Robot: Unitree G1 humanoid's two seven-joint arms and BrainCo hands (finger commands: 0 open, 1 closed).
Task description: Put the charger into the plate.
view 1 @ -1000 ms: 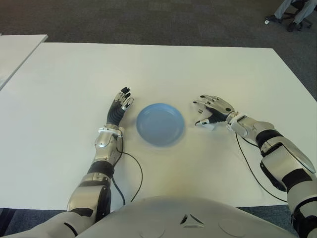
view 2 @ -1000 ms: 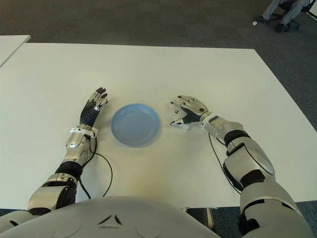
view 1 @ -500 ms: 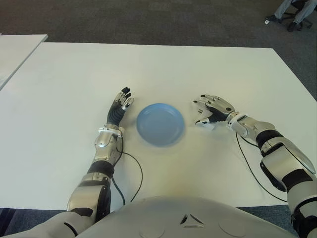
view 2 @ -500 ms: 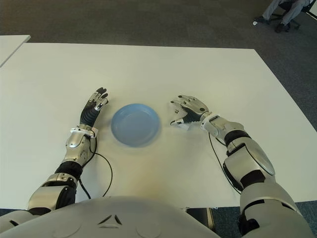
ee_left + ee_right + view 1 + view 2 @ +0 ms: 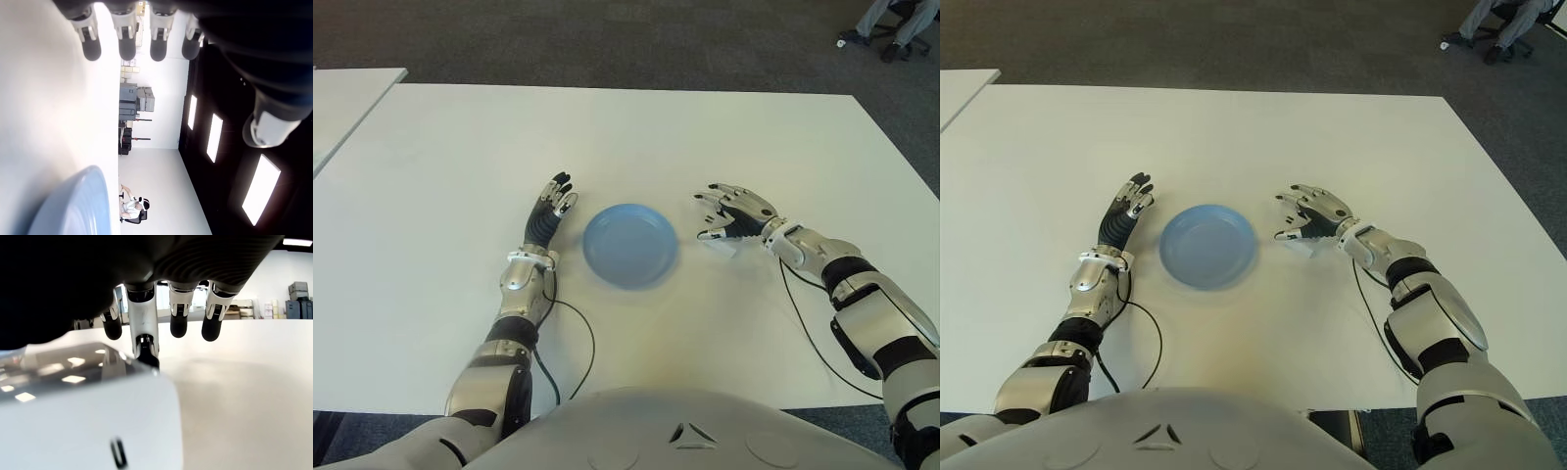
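Note:
A round blue plate [image 5: 630, 245] lies on the white table [image 5: 636, 137] in front of me. A small white charger [image 5: 724, 246] sits on the table just right of the plate. My right hand [image 5: 717, 217] hovers over it, palm down, fingers spread, and none of them closes around it. In the right wrist view the charger [image 5: 88, 431] fills the near corner under the extended fingers [image 5: 178, 316]. My left hand [image 5: 553, 206] shows just left of the plate, open with straight fingers and holding nothing. The plate's rim [image 5: 73, 205] shows in the left wrist view.
A second white table [image 5: 352, 98] stands at the far left. A seated person's legs and a chair [image 5: 891, 24] show on the dark carpet at the top right. Thin black cables [image 5: 803, 323] trail from both wrists across the table.
My right hand has lifted a little, so more of the charger shows beneath it. The plate and the left hand have not moved.

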